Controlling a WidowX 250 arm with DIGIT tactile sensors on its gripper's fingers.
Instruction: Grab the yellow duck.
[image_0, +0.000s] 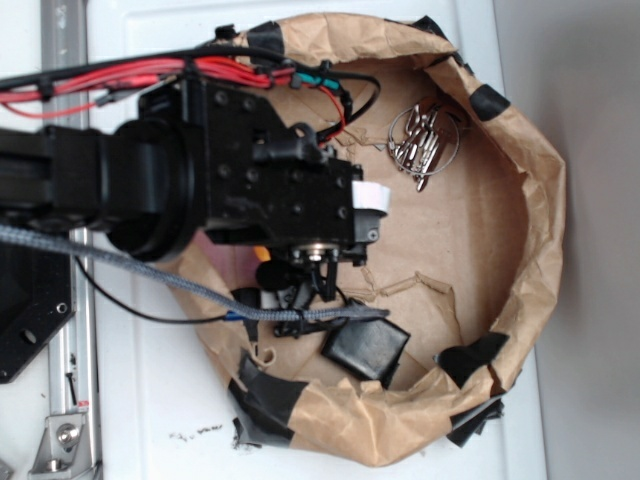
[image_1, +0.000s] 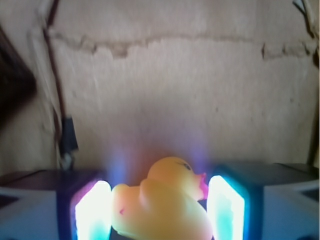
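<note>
The yellow duck (image_1: 160, 205) lies sideways between my gripper's two glowing pads (image_1: 92, 210) at the bottom of the wrist view. Its tail presses the left pad and its pink-red beak touches the right one. My gripper (image_1: 159, 212) is shut on the duck across its length, with brown paper floor behind it. From the exterior view, the gripper (image_0: 305, 285) points down inside the paper-lined basin, below the black arm. The arm and wrist hide the duck there.
A black square pad (image_0: 366, 350) lies just right of the gripper on the paper. A wire ring of metal pieces (image_0: 425, 140) sits at the back right. Crumpled brown paper walls (image_0: 545, 220) with black tape ring the area. A thin cable (image_1: 67, 135) hangs at left.
</note>
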